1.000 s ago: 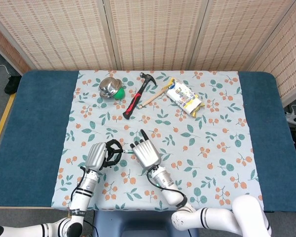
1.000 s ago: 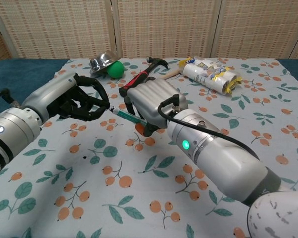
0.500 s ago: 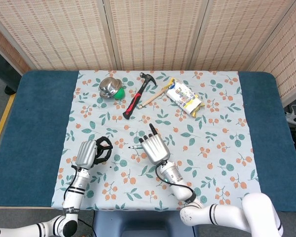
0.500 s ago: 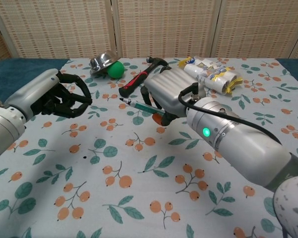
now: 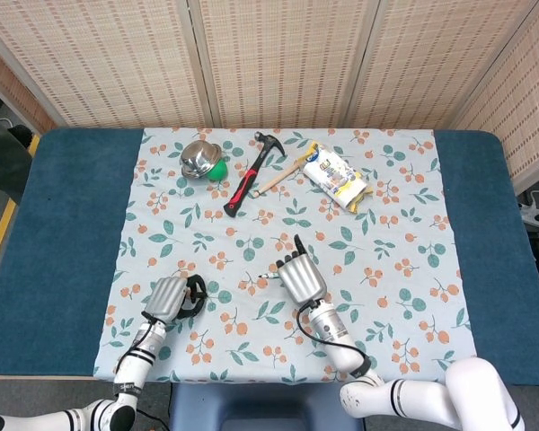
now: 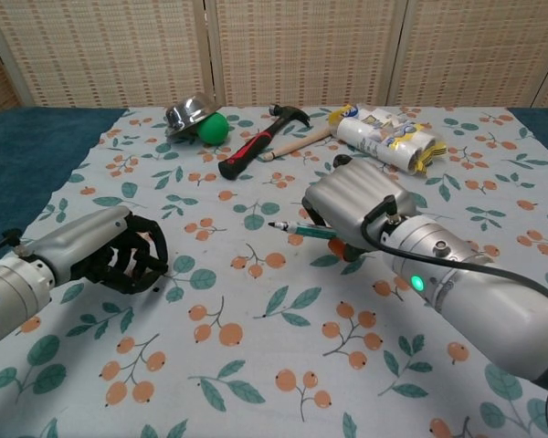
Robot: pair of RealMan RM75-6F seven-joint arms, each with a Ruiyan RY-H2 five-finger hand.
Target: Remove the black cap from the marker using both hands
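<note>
My right hand [image 5: 302, 279] [image 6: 356, 205] grips the green marker [image 6: 308, 230] [image 5: 269, 273] just above the floral cloth. The marker lies level and its bare dark tip points left, toward my left hand. No cap is on it. My left hand [image 5: 169, 297] [image 6: 110, 257] rests low at the front left of the cloth, well apart from the marker, with its dark fingers curled tightly inward. The black cap itself is hidden inside those fingers and does not lie anywhere on the cloth.
At the back lie a red-and-black hammer [image 5: 246, 180] [image 6: 256, 150], a steel bowl [image 5: 197, 157] [image 6: 186, 114] tipped over a green ball [image 5: 217, 168] [image 6: 214, 128], and a snack packet [image 5: 337, 177] [image 6: 388, 130]. Blue table [image 5: 72, 224] borders the cloth on both sides.
The hands have pulled apart. My left hand drew back left and down to the cloth, my right hand carried the marker rightward, and the marker's tip now shows bare.
</note>
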